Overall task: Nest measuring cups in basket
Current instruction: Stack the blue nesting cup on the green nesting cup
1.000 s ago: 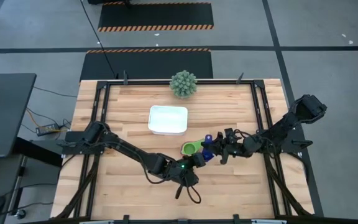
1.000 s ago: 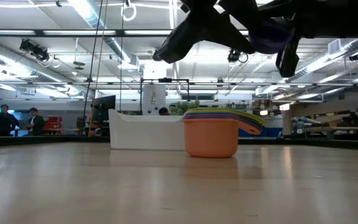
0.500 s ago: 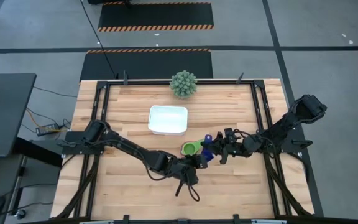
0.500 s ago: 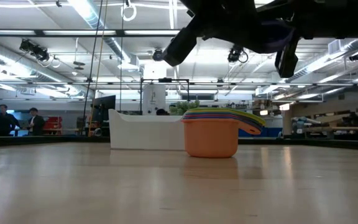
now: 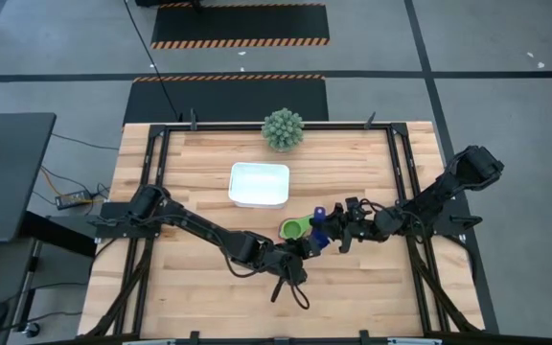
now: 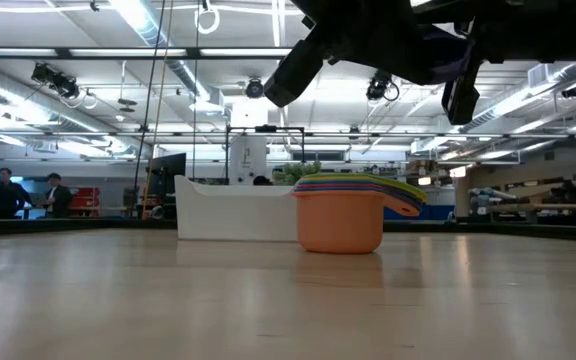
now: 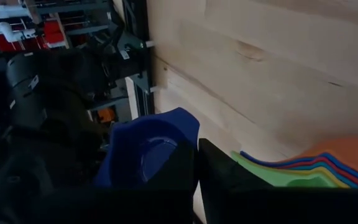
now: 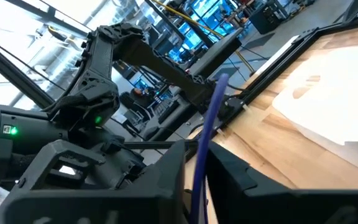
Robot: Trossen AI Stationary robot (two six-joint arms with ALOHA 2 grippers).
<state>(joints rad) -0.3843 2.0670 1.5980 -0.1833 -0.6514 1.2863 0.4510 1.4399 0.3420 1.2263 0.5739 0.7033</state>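
Note:
A dark blue measuring cup (image 5: 320,222) hangs in the air between my two grippers, just right of a nested stack of measuring cups (image 5: 293,228). The stack stands on the table on its orange outer cup (image 6: 340,222), with green innermost. It is off the near right corner of the white basket (image 5: 259,184). My left gripper (image 7: 197,146) reaches in from the near left and is shut on the dark blue cup (image 7: 145,158). My right gripper (image 8: 196,155) comes from the right, opening around the same cup's handle. My left gripper pinches the dark blue cup's wall at its rim (image 7: 188,127) between its two fingers, slanting down from the table's near-left side. The cup is clear of the table, above and beside the stack. My right gripper has the cup's thin handle (image 8: 205,134), seen edge-on, between its two fingers (image 8: 229,177). It comes in about level from the table's right side, with the fingers lying across the handle.
A spiky green ball plant (image 5: 283,128) stands at the far edge behind the basket (image 6: 233,212). Black frame rails run along the table's left and right sides. Bare wood lies near and to the left of the stack.
My left gripper has turned a little at the wrist; the green light on it no longer shows from above. In the low view its dark fingers have edged toward the dark blue cup and cover more of it. The cup and my right arm have stayed in place.

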